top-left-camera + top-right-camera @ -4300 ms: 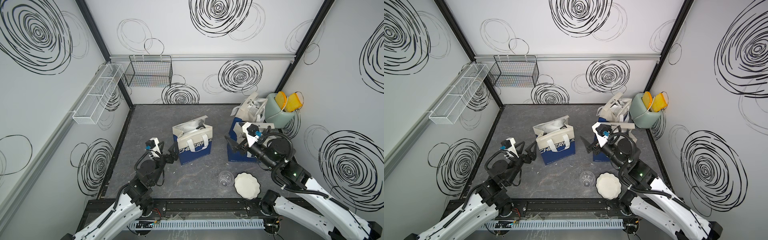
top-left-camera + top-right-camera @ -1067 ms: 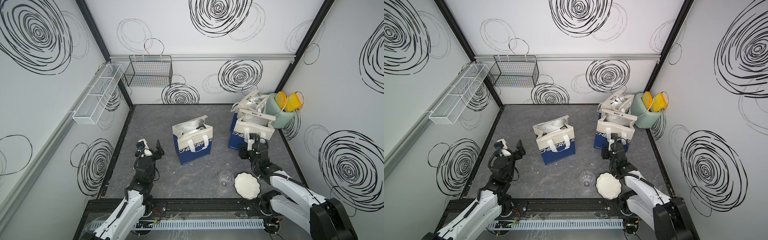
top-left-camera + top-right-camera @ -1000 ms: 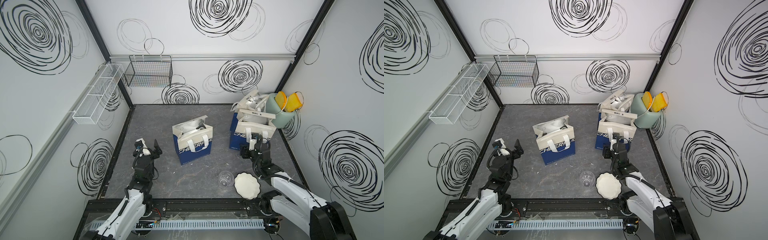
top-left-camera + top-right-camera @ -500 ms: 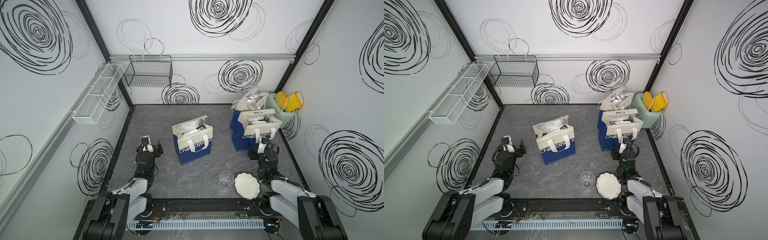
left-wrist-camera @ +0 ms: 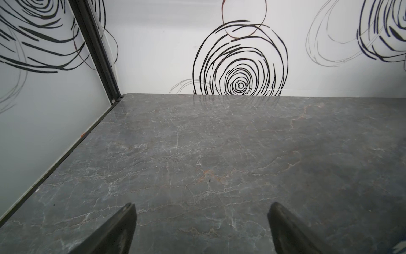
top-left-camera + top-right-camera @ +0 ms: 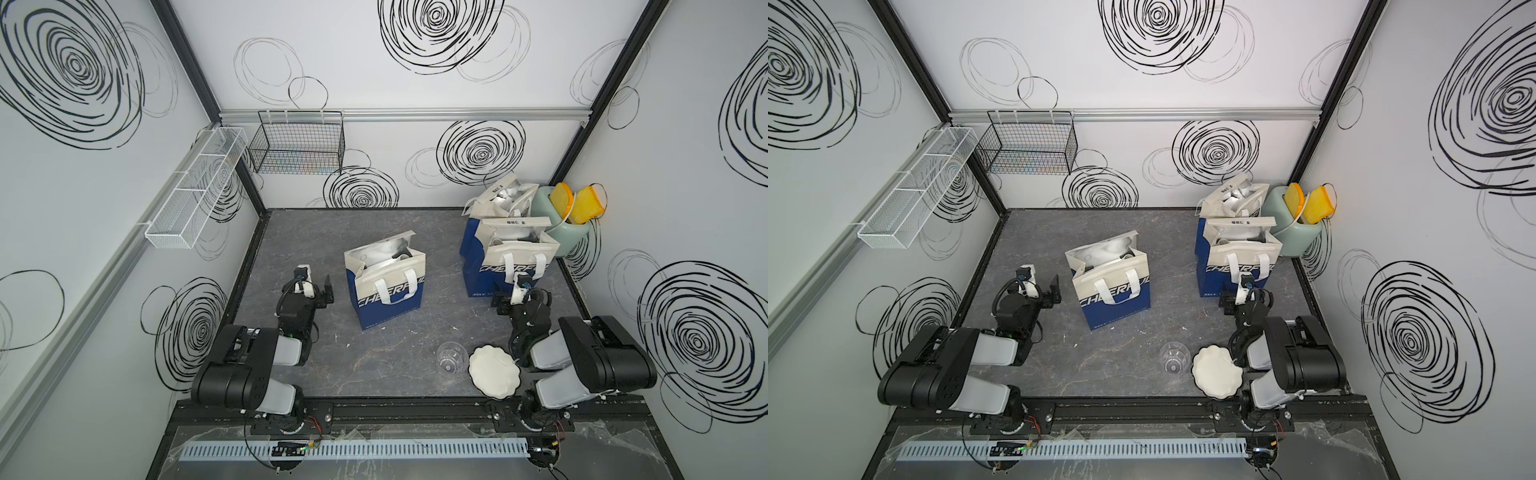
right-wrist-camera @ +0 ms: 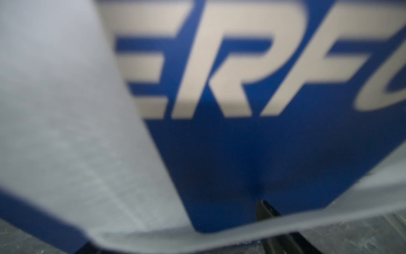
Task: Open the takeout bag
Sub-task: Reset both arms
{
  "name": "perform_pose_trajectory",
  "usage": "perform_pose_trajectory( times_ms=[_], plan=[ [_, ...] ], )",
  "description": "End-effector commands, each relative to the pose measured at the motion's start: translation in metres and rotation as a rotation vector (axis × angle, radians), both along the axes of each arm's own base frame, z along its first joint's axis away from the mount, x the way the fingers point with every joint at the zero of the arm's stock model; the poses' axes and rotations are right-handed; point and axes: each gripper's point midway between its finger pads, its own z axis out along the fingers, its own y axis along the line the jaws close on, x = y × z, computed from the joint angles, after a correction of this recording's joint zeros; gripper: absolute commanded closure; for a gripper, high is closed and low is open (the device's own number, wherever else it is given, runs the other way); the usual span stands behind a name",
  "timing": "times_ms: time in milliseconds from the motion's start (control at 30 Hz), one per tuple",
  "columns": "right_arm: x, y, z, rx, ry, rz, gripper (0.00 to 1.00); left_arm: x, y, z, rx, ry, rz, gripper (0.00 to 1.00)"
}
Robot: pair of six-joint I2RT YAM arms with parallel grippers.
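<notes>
Plainly, the blue-and-cream paper takeout bag (image 6: 515, 249) stands upright at the 2 o'clock part of the dark marbled counter (image 6: 374, 374), its mouth gaping. The right pincer (image 6: 503, 301) sits at the bag's 6 o'clock foot. A white strap handle (image 7: 66, 110) drapes across the wrist view, but the pincer stands wide open and grips nothing. The left pincer (image 5: 201, 205) is spread wide and empty, at 9 o'clock. The risk is that the strap possibly catches a finger, and any pull would then drag or topple the light bag.
</notes>
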Motion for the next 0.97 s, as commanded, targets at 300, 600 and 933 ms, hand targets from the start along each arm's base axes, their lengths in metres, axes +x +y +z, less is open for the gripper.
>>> perform_pose_trajectory(
  times_ms=[300,600,933],
  plan=[
    [0.021,-0.013,0.03,0.017,-0.086,-0.037,0.01,0.008,-0.005,0.03,0.018,-0.108,-0.036,0.02],
    [0.022,-0.01,0.028,0.016,-0.073,-0.014,0.01,0.008,-0.006,0.03,0.018,-0.108,-0.036,0.02],
    [0.025,-0.003,0.027,0.017,-0.059,0.044,0.01,0.008,-0.006,0.031,0.022,-0.11,-0.033,0.02]
  ],
)
